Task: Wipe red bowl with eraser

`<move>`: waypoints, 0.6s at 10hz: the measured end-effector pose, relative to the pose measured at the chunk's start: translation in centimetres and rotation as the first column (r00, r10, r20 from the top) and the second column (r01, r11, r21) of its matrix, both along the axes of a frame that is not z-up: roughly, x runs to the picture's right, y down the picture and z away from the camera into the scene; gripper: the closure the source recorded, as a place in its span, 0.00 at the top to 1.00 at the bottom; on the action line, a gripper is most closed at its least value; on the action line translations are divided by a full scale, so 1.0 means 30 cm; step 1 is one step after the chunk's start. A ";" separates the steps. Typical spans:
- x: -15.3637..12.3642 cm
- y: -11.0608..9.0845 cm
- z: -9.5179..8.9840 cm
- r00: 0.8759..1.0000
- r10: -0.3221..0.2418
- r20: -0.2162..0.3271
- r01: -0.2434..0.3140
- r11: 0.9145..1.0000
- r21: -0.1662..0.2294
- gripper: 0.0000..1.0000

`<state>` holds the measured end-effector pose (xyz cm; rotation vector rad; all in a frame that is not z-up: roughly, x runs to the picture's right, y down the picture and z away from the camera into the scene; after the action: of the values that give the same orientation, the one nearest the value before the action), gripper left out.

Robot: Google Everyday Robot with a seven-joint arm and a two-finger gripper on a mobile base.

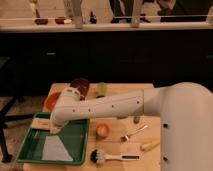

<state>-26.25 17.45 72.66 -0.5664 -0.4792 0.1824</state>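
The red bowl (pixel 50 100) sits at the table's far left, partly hidden behind my white arm. The eraser (pixel 42 122), a small tan block, is over the far left rim of the green tray (pixel 75 150), just in front of the bowl. My gripper (pixel 54 128) is at the end of the arm, low over the tray's far edge and right beside the eraser. The wrist hides most of it.
A maroon bowl (pixel 80 85) and a green cup (pixel 102 89) stand at the back. A flat, light grey sheet (pixel 55 149) lies in the tray. An orange ball (pixel 102 130), a fork (pixel 132 133), a black brush (pixel 107 157) and a yellowish item (pixel 150 145) lie to the right.
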 end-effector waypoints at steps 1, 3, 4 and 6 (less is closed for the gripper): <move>-0.002 -0.011 0.013 1.000 0.002 0.002 -0.002 1.000 0.002 0.00; -0.003 -0.071 0.082 1.000 0.006 0.009 -0.006 1.000 0.006 0.00; -0.008 -0.091 0.110 1.000 0.008 0.012 -0.008 1.000 0.005 0.00; -0.019 -0.124 0.165 1.000 0.014 0.012 -0.014 1.000 -0.002 0.00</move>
<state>-26.81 13.73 77.61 -0.5668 -0.4943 0.1932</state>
